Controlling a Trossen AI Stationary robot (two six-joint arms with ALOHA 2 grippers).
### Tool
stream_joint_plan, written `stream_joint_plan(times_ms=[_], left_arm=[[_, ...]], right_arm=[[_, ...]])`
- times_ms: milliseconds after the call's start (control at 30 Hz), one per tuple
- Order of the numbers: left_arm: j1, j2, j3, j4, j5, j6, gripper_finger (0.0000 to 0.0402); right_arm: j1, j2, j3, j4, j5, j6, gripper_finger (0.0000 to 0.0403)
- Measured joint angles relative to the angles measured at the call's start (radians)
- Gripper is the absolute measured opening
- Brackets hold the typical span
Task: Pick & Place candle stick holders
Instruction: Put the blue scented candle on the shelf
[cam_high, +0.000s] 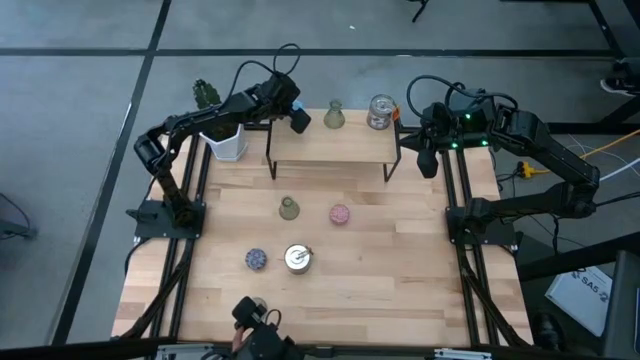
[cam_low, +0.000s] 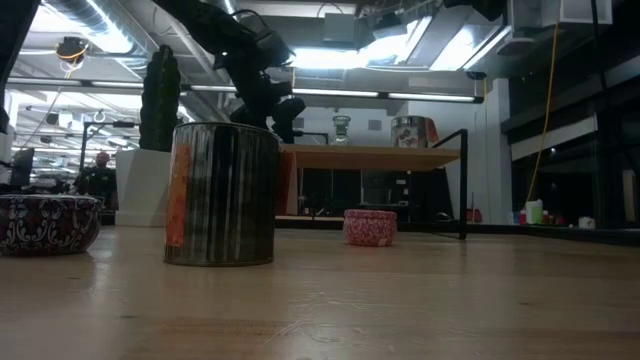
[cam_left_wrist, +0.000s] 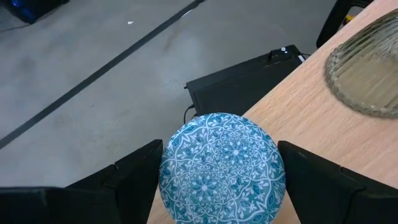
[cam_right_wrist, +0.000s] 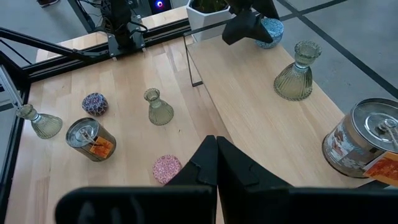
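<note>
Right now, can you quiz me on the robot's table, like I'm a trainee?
1. True or false: the pink speckled round holder sits on the raised wooden shelf.
2. Which hand is at the blue patterned round holder? A) left hand B) right hand C) neither
3. Fill in: on the shelf, the olive-green flared glass holder stands beside a shiny silvery ___.
Key: 1 false; 2 A; 3 can.

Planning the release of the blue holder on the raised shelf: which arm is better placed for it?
Left. Its hand straddles the blue holder at the shelf edge; the right hand waits beside the shelf, shut and empty.
</note>
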Motion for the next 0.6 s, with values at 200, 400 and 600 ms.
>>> stream_joint_plan(times_ms=[200,400,600], left_arm=[[-0.009,-0.014,0.0,-0.034,0.019,0.0,0.0292],[-0.025,-0.065,-0.004,-0.046,0.028,0.01,0.0292],[-0.02,-0.065,-0.003,-0.042,0.031,0.01,0.0292]], right_arm=[[0.0,0.0,0.0,0.0,0.0,0.0,0.0001],[0.0,0.0,0.0,0.0,0.0,0.0,0.0001],[0.0,0.0,0.0,0.0,0.0,0.0,0.0001]])
